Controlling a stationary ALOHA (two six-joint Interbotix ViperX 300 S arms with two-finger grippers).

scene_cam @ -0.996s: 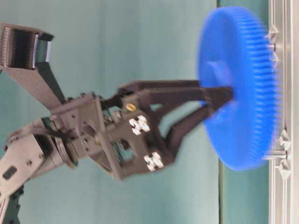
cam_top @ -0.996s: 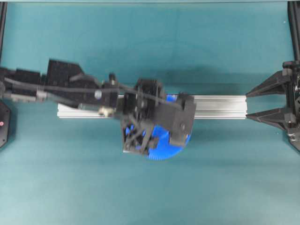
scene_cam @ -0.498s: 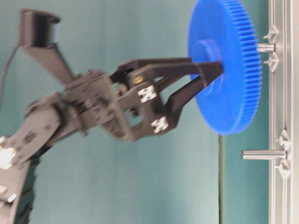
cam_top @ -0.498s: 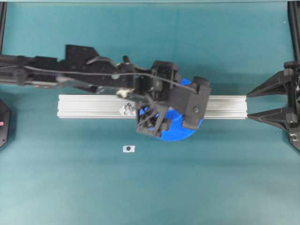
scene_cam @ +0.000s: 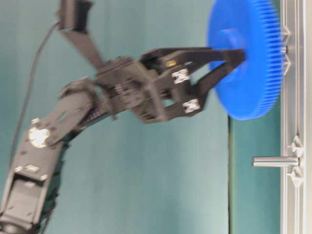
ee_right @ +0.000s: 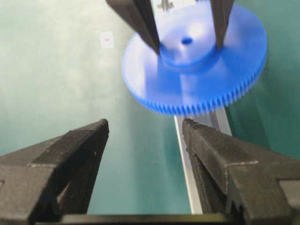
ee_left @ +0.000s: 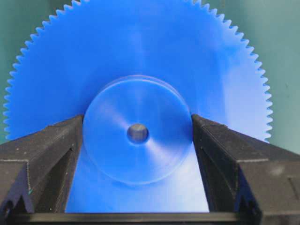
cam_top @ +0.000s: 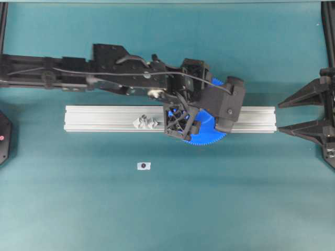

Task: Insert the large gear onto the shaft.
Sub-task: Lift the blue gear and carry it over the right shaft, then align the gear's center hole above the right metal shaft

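Note:
My left gripper [ee_left: 137,123] is shut on the raised hub of the large gear [ee_left: 140,56], one finger on each side. It holds the blue gear [cam_top: 208,137] flat over the right half of the aluminium rail [cam_top: 99,119]. In the table-level view the gear [scene_cam: 248,73] is close to the rail, and only a short stub of the shaft [scene_cam: 283,48] shows behind it, level with the hub. The gear's centre hole [ee_left: 138,133] looks grey inside. My right gripper [cam_top: 279,117] stands open at the rail's right end, holding nothing.
A second upright pin [scene_cam: 275,161] on its star bracket [cam_top: 145,123] stands uncovered on the rail, left of the gear. A small white tag [cam_top: 143,166] lies on the teal mat in front of the rail. The left arm spans the back left.
My left gripper has carried the gear to the right along the rail and closer to it. The pin behind the gear is now almost covered. The right gripper has not moved.

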